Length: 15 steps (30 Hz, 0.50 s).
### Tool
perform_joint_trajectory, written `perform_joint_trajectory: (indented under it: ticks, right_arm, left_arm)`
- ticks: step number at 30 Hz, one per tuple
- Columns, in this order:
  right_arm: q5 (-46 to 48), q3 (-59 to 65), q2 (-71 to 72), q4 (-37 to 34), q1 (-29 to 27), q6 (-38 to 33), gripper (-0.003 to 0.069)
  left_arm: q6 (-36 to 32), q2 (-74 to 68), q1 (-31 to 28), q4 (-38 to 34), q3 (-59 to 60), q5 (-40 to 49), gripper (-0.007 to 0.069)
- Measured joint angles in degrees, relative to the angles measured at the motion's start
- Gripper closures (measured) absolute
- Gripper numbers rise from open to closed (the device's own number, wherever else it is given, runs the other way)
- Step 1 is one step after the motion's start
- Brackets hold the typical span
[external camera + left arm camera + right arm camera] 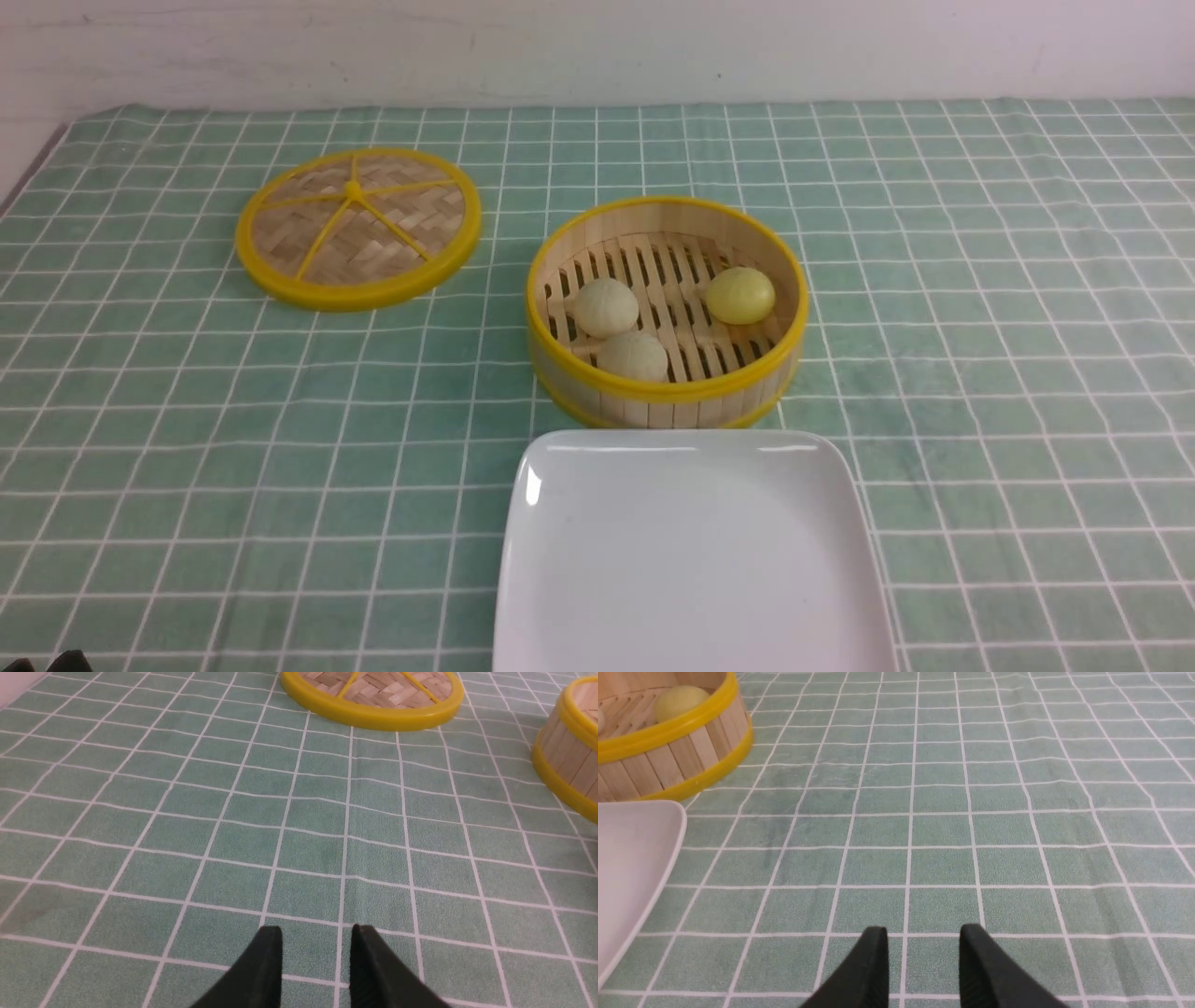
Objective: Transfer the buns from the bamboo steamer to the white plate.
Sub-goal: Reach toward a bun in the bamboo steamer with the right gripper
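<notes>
Right tool [922,928] parted over cloth [971,812]; steamer [682,751] holds yellow bun [679,701].

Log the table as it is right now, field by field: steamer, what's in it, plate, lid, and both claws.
bamboo steamer: uncovered, just behind the white plate
contents: two cream buns, one yellow bun
white plate: nearest the robot, no buns on it
lid: flat on the cloth, left of the steamer
left claw: open, holding nothing
right claw: open, holding nothing
</notes>
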State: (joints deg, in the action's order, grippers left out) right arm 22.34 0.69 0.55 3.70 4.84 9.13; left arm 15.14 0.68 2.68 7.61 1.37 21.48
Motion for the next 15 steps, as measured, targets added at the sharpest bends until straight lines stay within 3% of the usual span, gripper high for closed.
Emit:
perform_joint_trajectory:
  ticks: [7, 10, 11, 15]
  right_arm:
    - [0.0, 0.0, 0.0, 0.0, 0.0, 0.2, 0.0419]
    - [-0.5, 0.0, 0.0, -4.3, 0.0, 3.9, 0.0419]
    - [-1.2, 0.1, 0.0, -11.8, 0.0, 9.3, 0.0419]
    - [-3.5, 0.6, 0.0, -25.9, 0.0, 18.6, 0.0419]
  left_arm:
    - [0.1, 0.0, 0.0, -0.2, 0.0, 0.0, 0.0384]
    - [3.2, 0.0, 0.0, -3.8, 0.0, -0.5, 0.0384]
    - [8.4, 0.0, 0.0, -10.2, 0.1, -0.9, 0.0384]
    - [23.4, 0.0, 0.0, -29.4, 0.1, -1.4, 0.0384]
